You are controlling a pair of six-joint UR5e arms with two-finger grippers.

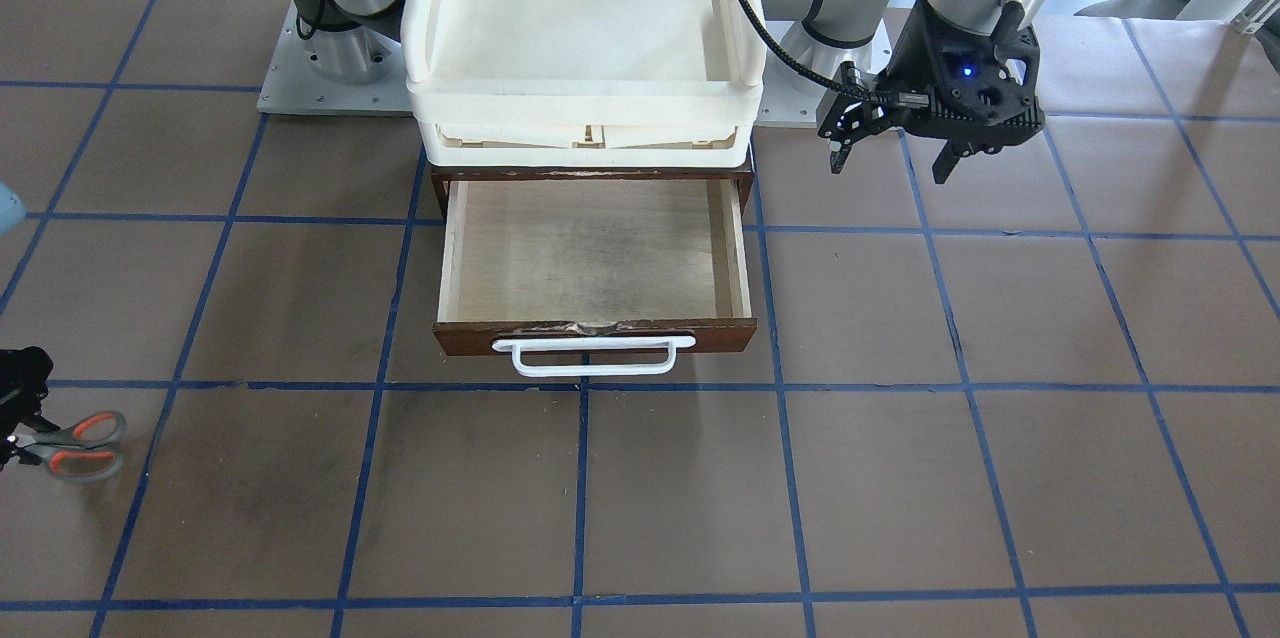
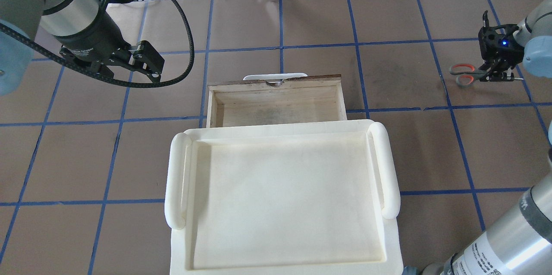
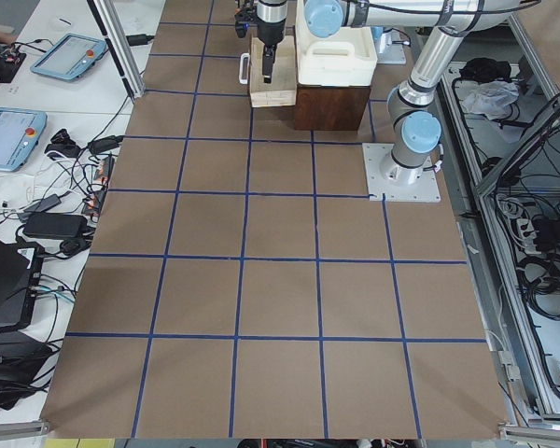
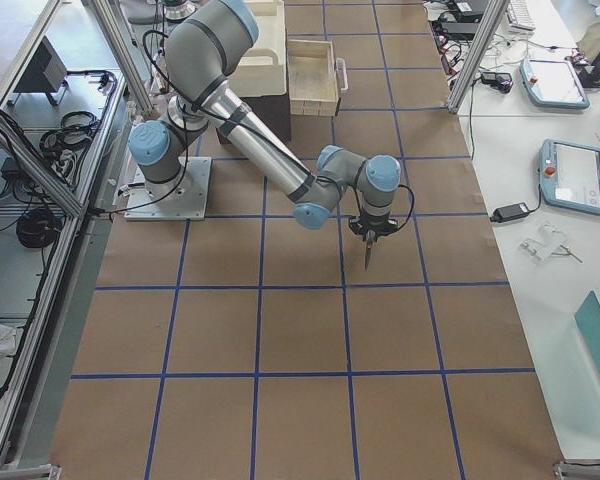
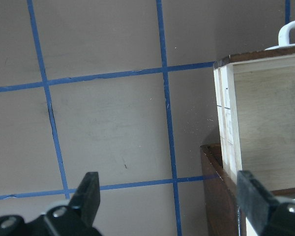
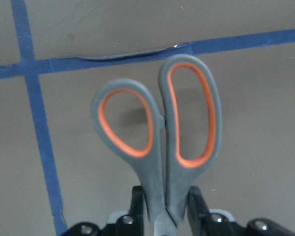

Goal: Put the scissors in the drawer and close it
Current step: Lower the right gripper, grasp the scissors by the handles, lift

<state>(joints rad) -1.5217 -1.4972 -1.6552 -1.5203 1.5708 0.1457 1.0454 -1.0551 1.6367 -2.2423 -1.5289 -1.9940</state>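
Note:
The scissors (image 6: pixel 157 167), grey handles lined with orange-red, are in my right gripper (image 6: pixel 164 209), which is shut on their neck just behind the loops. In the overhead view the gripper (image 2: pixel 491 73) holds the scissors (image 2: pixel 471 73) low over the table at the far right; I cannot tell whether they touch it. The blades stick out past the gripper. The drawer (image 1: pixel 720 333) is pulled open and empty, with its white bar handle (image 1: pixel 590 358) in front. My left gripper (image 1: pixel 890 163) is open and empty, hovering beside the drawer's side wall (image 5: pixel 226 113).
Stacked cream-white plastic trays (image 1: pixel 585 103) sit on the dark brown cabinet (image 5: pixel 219 196) that houses the drawer. The brown table has a grid of blue tape lines (image 2: pixel 358 57). Cables and operator tablets lie beyond the table's far edge.

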